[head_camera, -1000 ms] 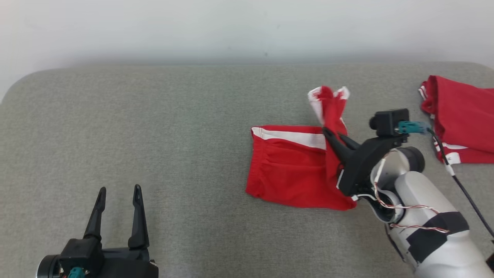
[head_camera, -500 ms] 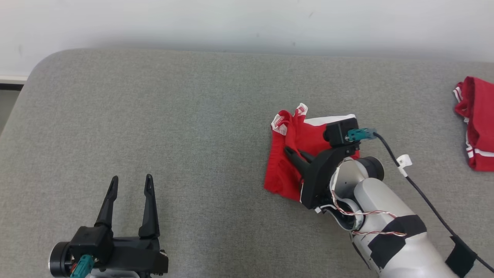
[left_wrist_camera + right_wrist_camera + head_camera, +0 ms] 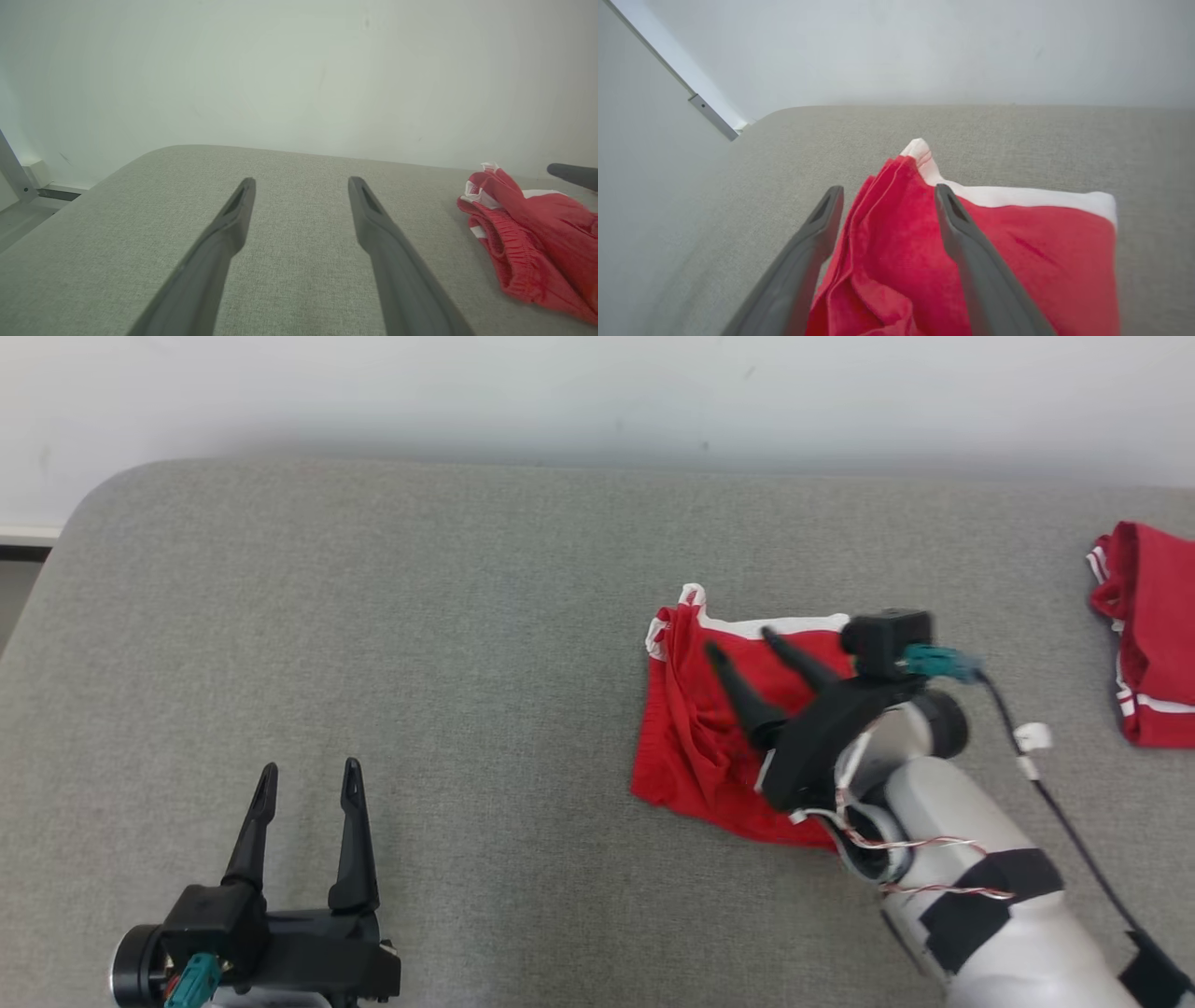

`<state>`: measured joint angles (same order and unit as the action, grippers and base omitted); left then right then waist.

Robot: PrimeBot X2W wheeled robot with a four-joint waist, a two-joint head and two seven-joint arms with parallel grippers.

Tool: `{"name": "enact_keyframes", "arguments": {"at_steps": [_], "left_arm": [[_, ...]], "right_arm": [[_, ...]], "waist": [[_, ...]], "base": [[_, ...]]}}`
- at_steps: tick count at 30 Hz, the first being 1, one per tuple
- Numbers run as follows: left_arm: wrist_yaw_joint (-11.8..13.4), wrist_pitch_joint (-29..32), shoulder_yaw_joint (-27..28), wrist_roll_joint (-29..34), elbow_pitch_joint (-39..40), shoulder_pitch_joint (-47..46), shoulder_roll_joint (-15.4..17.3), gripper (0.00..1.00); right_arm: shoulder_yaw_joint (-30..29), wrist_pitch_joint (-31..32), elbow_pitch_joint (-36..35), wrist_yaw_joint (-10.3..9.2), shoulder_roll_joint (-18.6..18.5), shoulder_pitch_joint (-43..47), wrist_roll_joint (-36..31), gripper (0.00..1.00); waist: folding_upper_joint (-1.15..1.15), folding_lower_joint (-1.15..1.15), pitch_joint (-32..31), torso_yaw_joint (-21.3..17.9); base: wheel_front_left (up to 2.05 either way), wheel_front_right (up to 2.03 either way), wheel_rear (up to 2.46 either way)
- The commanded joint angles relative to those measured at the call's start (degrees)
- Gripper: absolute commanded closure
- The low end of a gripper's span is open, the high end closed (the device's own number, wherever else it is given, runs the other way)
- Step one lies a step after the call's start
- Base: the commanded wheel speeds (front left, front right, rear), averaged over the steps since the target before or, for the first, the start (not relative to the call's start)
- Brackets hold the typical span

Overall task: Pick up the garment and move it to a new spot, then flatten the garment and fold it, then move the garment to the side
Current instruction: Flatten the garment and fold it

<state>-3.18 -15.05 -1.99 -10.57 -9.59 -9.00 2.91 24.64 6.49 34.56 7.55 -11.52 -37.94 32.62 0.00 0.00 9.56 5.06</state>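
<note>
A red garment with white trim lies folded in a bunched rectangle on the grey padded table, right of centre. My right gripper hovers open just over its top, fingers pointing up-left, nothing between them. In the right wrist view the open gripper straddles the folded red cloth near its white-edged corner. My left gripper rests open and empty at the lower left, far from the cloth. The left wrist view shows that gripper over bare table, with the garment at the right.
A second red garment with white stripes lies folded at the table's far right edge. A pale wall runs behind the table. The table's rounded left corner drops off at the upper left. A black cable trails from my right wrist.
My right gripper carried the garment's raised end over to the left, laid it down as a fold, then opened and let go. The camera shifted after the earliest frame. The left gripper stayed put.
</note>
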Motion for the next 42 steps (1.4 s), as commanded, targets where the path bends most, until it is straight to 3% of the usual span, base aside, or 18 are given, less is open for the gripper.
{"name": "enact_keyframes", "arguments": {"at_steps": [1,10,23,24,25,26,34,42], "left_arm": [[0.1,-0.2,0.3,0.4,0.2,0.9,0.0,0.00],[-1.1,-0.2,2.3,2.4,0.8,2.2,0.0,0.00],[-1.8,-0.2,3.6,3.5,1.5,3.0,0.0,0.00],[-1.8,-0.2,3.6,3.5,1.5,2.9,0.0,0.00],[-1.8,-0.2,3.5,3.6,1.5,2.8,0.0,0.00],[-1.9,-0.2,3.4,3.7,1.5,2.7,0.0,0.00],[-2.2,-0.2,2.9,4.0,1.5,1.9,0.0,0.00],[-2.7,-0.2,3.0,4.8,0.8,0.6,0.0,0.00]], "right_arm": [[-0.8,-1.8,-0.9,-0.17,-1.0,0.9,0.3,0.00],[-8.4,-10.4,-7.5,-0.17,-5.8,7.1,-0.5,0.00],[-12.2,-12.0,-14.6,-0.17,-5.4,16.8,-3.0,0.00],[-12.2,-12.1,-14.5,-0.17,-5.6,16.8,-3.6,0.38],[-12.1,-12.1,-14.0,-0.17,-5.8,16.7,-4.1,0.55],[-12.1,-12.3,-13.6,-0.17,-5.7,16.4,-4.4,1.00],[-6.9,-14.7,-7.8,-0.17,-6.4,12.6,-7.3,1.00],[1.2,-18.3,4.3,-0.17,-6.4,7.5,-6.9,1.00]], "waist": [[0.00,0.00,-0.6,-0.9],[0.00,0.00,-1.7,-4.4],[0.00,0.00,-2.2,-6.0],[0.00,0.00,-2.1,-5.9],[0.00,0.00,-2.1,-5.7],[0.00,0.00,-2.1,-5.5],[0.00,0.00,-1.2,-3.5],[0.00,0.00,0.0,-0.7]], "base": [[0.00,0.00,0.00],[0.00,0.00,0.00],[0.00,0.00,0.00],[0.00,0.00,0.00],[0.00,0.00,0.00],[0.00,0.00,0.00],[0.00,0.00,0.00],[0.00,0.00,0.00]]}}
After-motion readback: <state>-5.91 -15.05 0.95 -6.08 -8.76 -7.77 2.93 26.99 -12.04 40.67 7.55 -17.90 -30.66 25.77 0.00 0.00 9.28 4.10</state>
